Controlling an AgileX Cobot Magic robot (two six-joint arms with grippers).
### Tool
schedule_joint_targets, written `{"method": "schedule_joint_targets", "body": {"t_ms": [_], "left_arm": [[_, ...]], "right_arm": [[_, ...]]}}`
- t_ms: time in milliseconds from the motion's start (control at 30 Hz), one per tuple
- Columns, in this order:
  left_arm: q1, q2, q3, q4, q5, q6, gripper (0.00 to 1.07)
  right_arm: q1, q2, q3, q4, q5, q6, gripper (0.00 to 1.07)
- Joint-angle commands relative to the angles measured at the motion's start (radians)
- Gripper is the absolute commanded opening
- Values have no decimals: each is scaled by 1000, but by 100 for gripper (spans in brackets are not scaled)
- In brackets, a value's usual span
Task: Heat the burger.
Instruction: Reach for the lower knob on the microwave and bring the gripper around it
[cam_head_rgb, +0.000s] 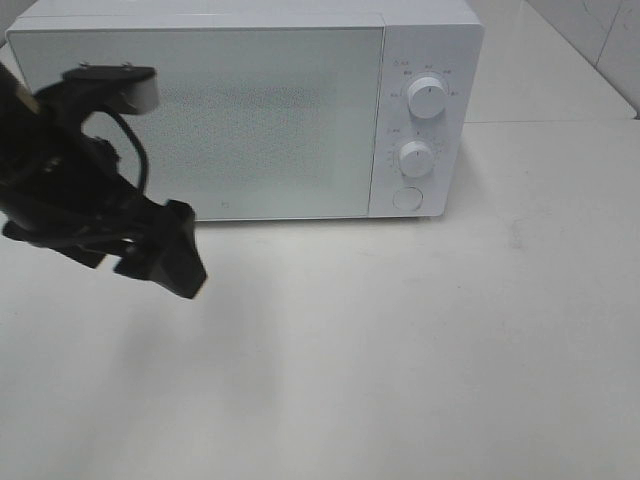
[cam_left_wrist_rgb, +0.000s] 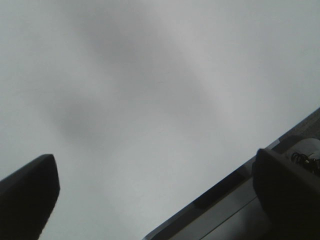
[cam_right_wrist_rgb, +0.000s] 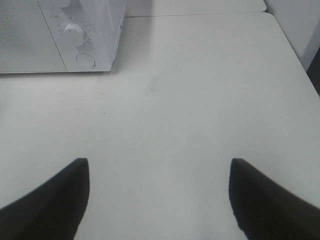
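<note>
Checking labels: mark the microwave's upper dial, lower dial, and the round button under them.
upper dial (cam_head_rgb: 427, 99): exterior high view, centre of knob.
lower dial (cam_head_rgb: 415, 158): exterior high view, centre of knob.
round button (cam_head_rgb: 407, 198): exterior high view, middle of face.

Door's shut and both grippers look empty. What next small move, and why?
Probably bring the right gripper toward the lower knob of the microwave. The door is closed, no burger is in view, and that gripper is open, empty and nearest the controls.
</note>
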Motion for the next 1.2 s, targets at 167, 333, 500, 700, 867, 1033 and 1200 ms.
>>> {"method": "schedule_joint_targets", "body": {"t_ms": [167,333,500,700,867,1033,1200], "left_arm": [[238,-123,6,7,152,9,98],[377,-208,6,34,240,12,98],[491,-298,6,49,297,10,98],[527,-403,7,51,333,5,98],[527,-502,84,53,307,4,98],[527,-605,208,53,257,-3,98],[527,-703,349,92,213,-41,98]], "right_arm": [[-3,-28,4,-3,-11,3,75],[-3,-28,4,-3,-11,3,75],[-3,-28,4,-3,-11,3,75],[-3,-28,4,-3,-11,3,75],[-3,-28,4,-3,-11,3,75],[-3,-28,4,-3,-11,3,75],[-3,-28,4,-3,-11,3,75]]}}
